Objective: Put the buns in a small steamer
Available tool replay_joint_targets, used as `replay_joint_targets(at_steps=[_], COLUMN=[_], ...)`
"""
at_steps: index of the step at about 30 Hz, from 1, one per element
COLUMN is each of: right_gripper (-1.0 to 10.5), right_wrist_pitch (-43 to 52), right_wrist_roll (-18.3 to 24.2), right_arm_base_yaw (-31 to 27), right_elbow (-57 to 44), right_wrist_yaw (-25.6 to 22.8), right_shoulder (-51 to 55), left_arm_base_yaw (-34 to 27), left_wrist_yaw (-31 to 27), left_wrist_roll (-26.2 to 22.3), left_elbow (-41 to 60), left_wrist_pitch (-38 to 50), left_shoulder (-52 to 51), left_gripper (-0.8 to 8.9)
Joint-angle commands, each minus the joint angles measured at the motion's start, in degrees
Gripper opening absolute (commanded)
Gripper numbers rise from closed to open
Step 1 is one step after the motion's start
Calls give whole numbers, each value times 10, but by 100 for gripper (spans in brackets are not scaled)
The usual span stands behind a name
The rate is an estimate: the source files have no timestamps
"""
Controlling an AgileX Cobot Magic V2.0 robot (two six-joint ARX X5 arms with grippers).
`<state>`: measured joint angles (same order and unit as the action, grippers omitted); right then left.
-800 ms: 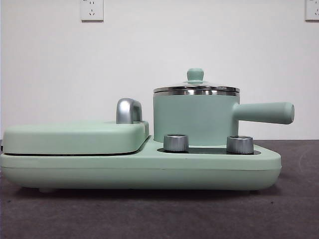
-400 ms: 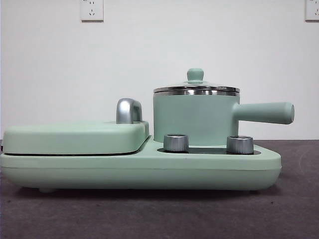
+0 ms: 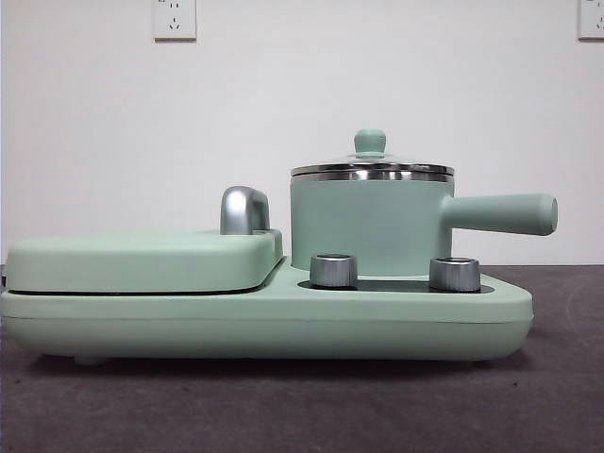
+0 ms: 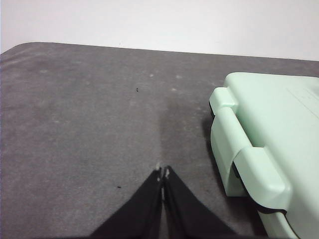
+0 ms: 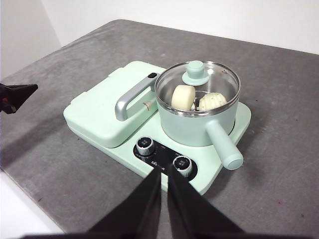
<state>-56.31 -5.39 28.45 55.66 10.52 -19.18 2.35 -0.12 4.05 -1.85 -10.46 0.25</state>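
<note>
Right gripper [image 5: 162, 174]: hovering high, jaws together, empty.
Small steamer [image 5: 197, 117]: sitting unmoved, lid on, both buns [image 5: 195, 98] lying inside.
Left gripper [image 4: 162, 173]: waiting beside the cooker, jaws together.
Change: nothing shifting; task looking finished.

White wall [image 3: 302, 104] behind a dark grey tabletop [image 3: 302, 406]. Two white power sockets, one at the upper left [image 3: 175, 19] and one at the upper right edge [image 3: 591, 19]. Even, diffuse lighting; soft shadows on the table surface.

Both hands [image 4: 162, 174] [image 5: 163, 175] have matte black, tapering wedge-shaped jaws.
</note>
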Motion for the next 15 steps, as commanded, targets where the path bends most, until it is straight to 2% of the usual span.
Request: replay_joint_targets(at_steps=[1,10,13,15], right_gripper=[20,20,20,20], right_wrist_pitch=[6,9,10,28], right_wrist_roll=[2,2,2,2], right_arm_base_yaw=[3,3,-27,-69], right_elbow=[4,3,0,-15], right_wrist_yaw=[0,0,6,18], right_shoulder=[-2,-1,0,3], left_arm_base_yaw=[-1,-1,-1,-1], left_wrist_yaw=[-1,-1,-1,-1], left_wrist_roll=[-5,-5,-5,-5], left_elbow=[11,11,11,11], left_wrist_pitch=[-3,-3,-3,-3], left_shoulder=[-1,-1,-1,-1], left_gripper=[7,7,7,7])
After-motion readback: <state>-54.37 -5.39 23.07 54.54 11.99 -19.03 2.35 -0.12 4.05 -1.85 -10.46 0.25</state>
